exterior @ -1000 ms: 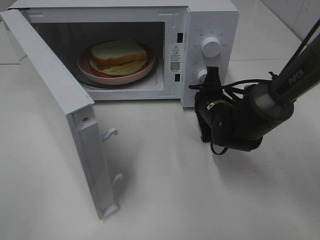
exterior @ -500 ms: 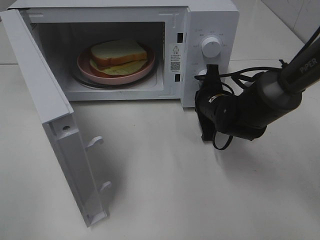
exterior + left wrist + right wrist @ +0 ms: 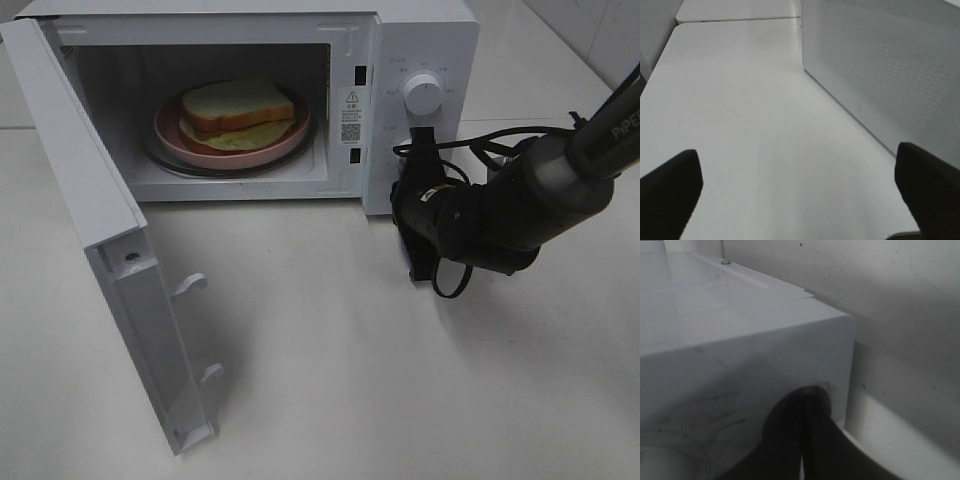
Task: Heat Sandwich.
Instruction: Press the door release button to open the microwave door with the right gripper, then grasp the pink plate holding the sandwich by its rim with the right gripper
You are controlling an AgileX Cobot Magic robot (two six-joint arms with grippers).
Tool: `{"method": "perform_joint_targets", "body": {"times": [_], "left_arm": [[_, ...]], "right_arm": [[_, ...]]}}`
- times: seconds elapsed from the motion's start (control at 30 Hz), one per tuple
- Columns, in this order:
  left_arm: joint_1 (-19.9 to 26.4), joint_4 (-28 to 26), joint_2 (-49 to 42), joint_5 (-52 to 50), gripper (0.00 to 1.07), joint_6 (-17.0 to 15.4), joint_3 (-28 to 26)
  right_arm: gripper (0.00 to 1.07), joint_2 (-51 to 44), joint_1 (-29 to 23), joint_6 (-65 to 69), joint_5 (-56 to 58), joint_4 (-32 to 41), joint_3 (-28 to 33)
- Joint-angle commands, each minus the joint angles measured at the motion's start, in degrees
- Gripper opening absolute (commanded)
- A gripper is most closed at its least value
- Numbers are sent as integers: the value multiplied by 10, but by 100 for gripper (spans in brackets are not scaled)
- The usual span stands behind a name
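Note:
The sandwich [image 3: 238, 108] lies on a round pink plate [image 3: 170, 135] inside the white microwave [image 3: 420, 30], whose door [image 3: 150, 330] stands wide open to the left. My right gripper [image 3: 422, 137] is shut, its tips pressed against the control panel where the lower knob sits, below the upper knob [image 3: 421, 93]. In the right wrist view the right gripper [image 3: 804, 397] shows closed fingers touching the white front. My left gripper [image 3: 799, 180] is open over bare table, with nothing between its fingers [image 3: 670, 190]. It is out of the exterior high view.
A white perforated panel of the microwave [image 3: 880, 75] stands close beside the left gripper. The right arm's black cables [image 3: 480, 145] loop near the microwave's front right corner. White tabletop [image 3: 350, 380] stretches in front of the oven.
The door swung a little further to the left early on and now rests still. My right arm shifted slightly to the right, with the gripper tip staying at the lower knob.

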State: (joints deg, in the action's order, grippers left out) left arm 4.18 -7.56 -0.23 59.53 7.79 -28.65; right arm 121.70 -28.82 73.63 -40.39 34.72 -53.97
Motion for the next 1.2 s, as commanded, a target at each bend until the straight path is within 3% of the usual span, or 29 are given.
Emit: {"method": "perform_joint_targets", "body": {"times": [0.03, 0.3, 0.6, 0.77, 0.9, 1.07, 1.2], "left_arm": [[1, -4, -13, -4, 103, -3, 2], [1, -4, -13, -4, 103, -3, 2], [1, -4, -13, -4, 103, -3, 2], [1, -4, -13, -4, 103, -3, 2], [1, -4, -13, -4, 103, -3, 2], [1, -4, -13, -4, 103, -3, 2], [1, -4, -13, -4, 103, -3, 2]], "right_arm": [[2, -32, 1, -11, -41, -41, 14], [2, -61, 1, -11, -21, -67, 63], [2, -117, 1, 12, 13, -143, 117], [4, -163, 1, 3, 81, -181, 140], [4, -215, 1, -77, 204, -194, 150], [4, -242, 1, -139, 262, -194, 150], [4, -288, 1, -266, 363, -194, 150]]}}
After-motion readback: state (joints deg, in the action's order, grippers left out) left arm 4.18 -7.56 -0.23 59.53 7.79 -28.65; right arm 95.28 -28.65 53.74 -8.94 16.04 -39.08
